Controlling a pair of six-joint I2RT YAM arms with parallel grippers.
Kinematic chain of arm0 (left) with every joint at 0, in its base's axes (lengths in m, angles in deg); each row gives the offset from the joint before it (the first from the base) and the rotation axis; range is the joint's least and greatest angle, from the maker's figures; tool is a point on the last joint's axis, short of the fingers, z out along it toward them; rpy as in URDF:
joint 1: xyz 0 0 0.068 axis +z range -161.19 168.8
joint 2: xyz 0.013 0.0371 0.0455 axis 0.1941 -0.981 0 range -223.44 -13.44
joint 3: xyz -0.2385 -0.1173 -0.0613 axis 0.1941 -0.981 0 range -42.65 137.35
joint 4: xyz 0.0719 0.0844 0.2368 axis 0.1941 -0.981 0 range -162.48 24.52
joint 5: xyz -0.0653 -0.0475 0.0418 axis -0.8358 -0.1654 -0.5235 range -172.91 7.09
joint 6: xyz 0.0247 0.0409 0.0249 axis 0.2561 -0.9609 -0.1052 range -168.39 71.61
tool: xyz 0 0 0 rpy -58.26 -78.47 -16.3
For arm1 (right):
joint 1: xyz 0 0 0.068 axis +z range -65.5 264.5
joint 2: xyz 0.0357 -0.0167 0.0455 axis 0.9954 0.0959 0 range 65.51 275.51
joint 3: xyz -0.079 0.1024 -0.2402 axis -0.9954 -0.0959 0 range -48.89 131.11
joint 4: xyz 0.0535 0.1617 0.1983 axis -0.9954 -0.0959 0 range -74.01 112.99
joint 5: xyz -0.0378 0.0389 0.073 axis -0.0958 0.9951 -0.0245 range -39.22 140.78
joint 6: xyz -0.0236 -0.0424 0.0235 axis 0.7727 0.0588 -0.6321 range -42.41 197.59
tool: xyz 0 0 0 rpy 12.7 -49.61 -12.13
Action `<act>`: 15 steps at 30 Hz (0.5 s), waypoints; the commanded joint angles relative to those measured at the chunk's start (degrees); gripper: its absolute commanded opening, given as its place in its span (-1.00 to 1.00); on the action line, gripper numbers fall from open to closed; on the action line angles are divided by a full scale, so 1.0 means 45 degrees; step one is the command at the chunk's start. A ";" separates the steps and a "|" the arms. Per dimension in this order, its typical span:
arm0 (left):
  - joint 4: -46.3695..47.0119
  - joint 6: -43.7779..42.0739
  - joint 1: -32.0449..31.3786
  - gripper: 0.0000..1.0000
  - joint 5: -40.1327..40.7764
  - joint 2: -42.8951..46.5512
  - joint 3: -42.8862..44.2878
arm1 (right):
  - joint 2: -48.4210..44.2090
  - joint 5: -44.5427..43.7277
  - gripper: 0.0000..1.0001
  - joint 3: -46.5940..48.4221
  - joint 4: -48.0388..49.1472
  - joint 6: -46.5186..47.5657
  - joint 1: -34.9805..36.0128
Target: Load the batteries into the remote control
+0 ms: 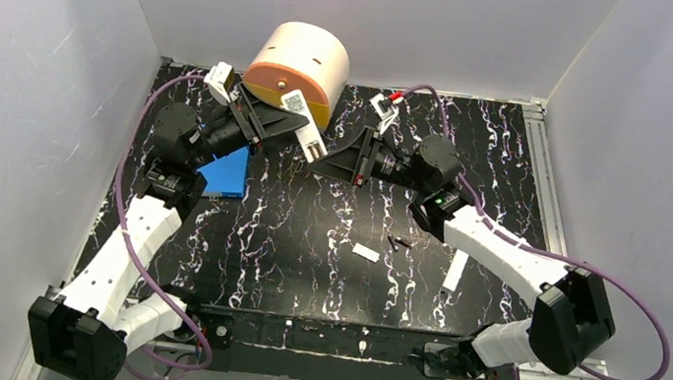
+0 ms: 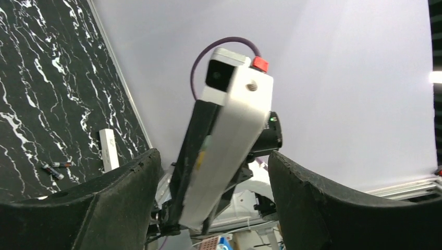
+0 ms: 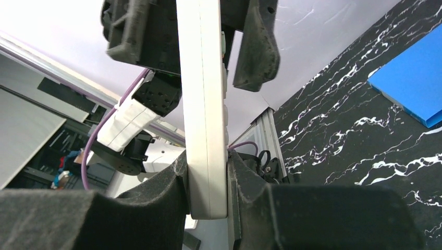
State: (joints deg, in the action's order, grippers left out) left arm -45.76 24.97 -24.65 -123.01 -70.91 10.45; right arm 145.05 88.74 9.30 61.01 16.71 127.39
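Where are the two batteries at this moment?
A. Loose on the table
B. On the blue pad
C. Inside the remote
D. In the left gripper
A: both batteries lie loose on the table, between the cover and the white bar.

Both arms reach toward the far middle of the black marbled surface (image 1: 301, 270). There the left pincer (image 1: 294, 122) and right pincer (image 1: 324, 163) meet at the white remote control (image 1: 310, 139), which is tilted in the air in front of a peach cylinder (image 1: 299, 63). Nearer the bases, two batteries (image 1: 397, 243) lie together between a small white cover (image 1: 366, 252) and a white bar (image 1: 454, 271). A blue slab (image 1: 227, 175) lies beside the left arm.
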 commanded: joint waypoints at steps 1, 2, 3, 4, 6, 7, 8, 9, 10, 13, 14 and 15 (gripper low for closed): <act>0.1107 0.0874 -0.0076 0.42 0.0228 0.0003 -0.0012 | 0.0483 0.0062 -0.52 0.0564 0.1456 -0.0641 0.0178; 0.1149 0.0825 -0.0072 0.36 0.0205 -0.0016 0.0049 | 0.0535 0.0052 -0.52 0.0530 0.1581 -0.0725 0.0185; 0.1174 0.0782 -0.0076 0.30 0.0178 -0.0021 0.0086 | 0.0559 0.0007 -0.52 0.0482 0.1718 -0.0801 0.0201; 0.1192 0.0747 -0.0062 0.23 0.0155 -0.0038 0.0125 | 0.0569 0.0033 -0.53 0.0478 0.1789 -0.0864 0.0200; 0.1184 0.0667 -0.0074 0.13 -0.0077 -0.0074 0.0141 | 0.0668 0.0181 -0.53 0.0531 0.1814 -0.1021 0.0214; 0.1183 0.0670 -0.0077 0.10 -0.0167 -0.0079 0.0093 | 0.0690 0.0287 -0.53 0.0575 0.1796 -0.1053 0.0231; 0.1200 0.0670 -0.0077 0.05 -0.0220 -0.0077 0.0021 | 0.0700 0.0336 -0.53 0.0600 0.1755 -0.1086 0.0263; 0.1202 0.0680 -0.0077 -0.01 -0.0224 -0.0065 -0.0042 | 0.0701 0.0377 -0.53 0.0593 0.1723 -0.1108 0.0254; 0.1202 0.0673 -0.0072 -0.06 -0.0198 -0.0061 -0.0118 | 0.0701 0.0406 -0.53 0.0585 0.1682 -0.1132 0.0253; 0.1256 0.0518 -0.0077 -0.13 -0.0078 -0.0103 -0.0003 | 0.0891 0.0701 -0.52 0.0668 0.1683 -0.1402 0.0272; 0.1277 0.0443 -0.0077 -0.16 -0.0075 -0.0175 0.0109 | 0.0940 0.0796 -0.52 0.0655 0.1831 -0.1582 0.0285; 0.1290 0.0339 -0.0077 -0.22 -0.0084 -0.0268 0.0243 | 0.0997 0.0876 -0.52 0.0629 0.2045 -0.1736 0.0274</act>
State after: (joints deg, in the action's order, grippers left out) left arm -42.72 27.86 -24.71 -122.72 -71.92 10.28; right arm 148.70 90.11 9.56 65.56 11.42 128.16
